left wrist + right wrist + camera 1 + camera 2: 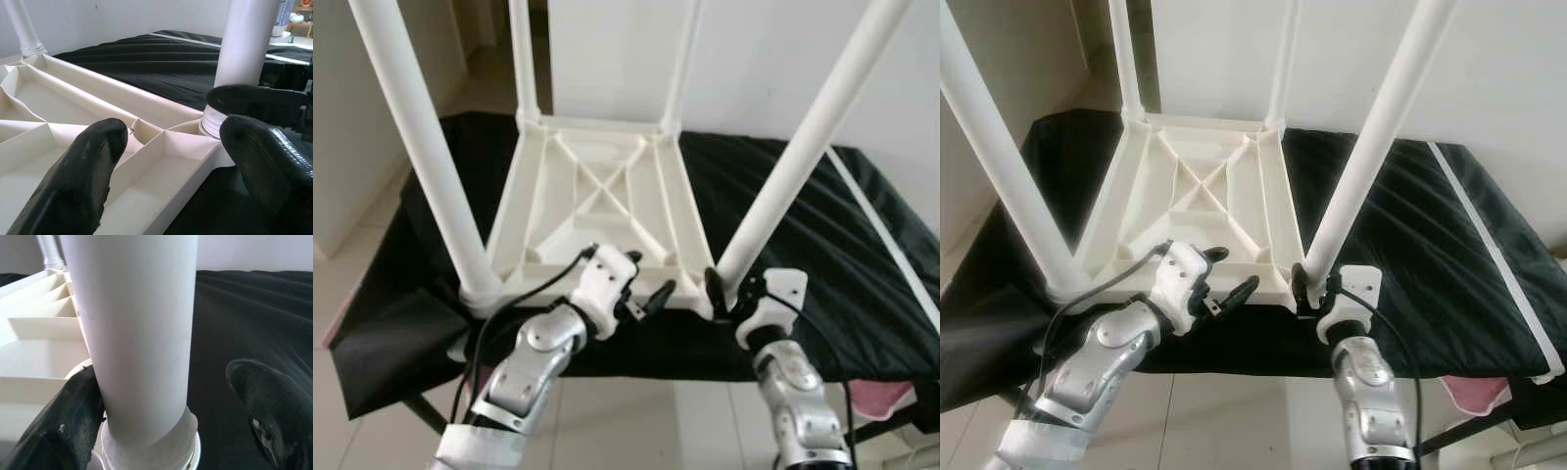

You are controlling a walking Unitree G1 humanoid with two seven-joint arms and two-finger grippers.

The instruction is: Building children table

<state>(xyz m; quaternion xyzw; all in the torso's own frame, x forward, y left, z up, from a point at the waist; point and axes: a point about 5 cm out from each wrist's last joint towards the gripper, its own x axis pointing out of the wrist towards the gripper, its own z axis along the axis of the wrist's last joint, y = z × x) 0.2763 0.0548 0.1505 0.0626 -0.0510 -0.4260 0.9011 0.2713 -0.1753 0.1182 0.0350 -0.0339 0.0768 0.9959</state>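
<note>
A white children's table lies upside down on a black cloth, its ribbed underside facing up and its round legs pointing up. My left gripper is open at the near rim, one finger over the ribbed compartments and one outside the edge. My right gripper is open at the base of the near right leg. In the right wrist view one finger touches that leg at its collar, while the other finger stands apart from it.
The near left leg rises close beside my left arm. A white strip lies across the cloth on the right. Something pink hangs under the right end. A white wall is behind, pale floor tiles below.
</note>
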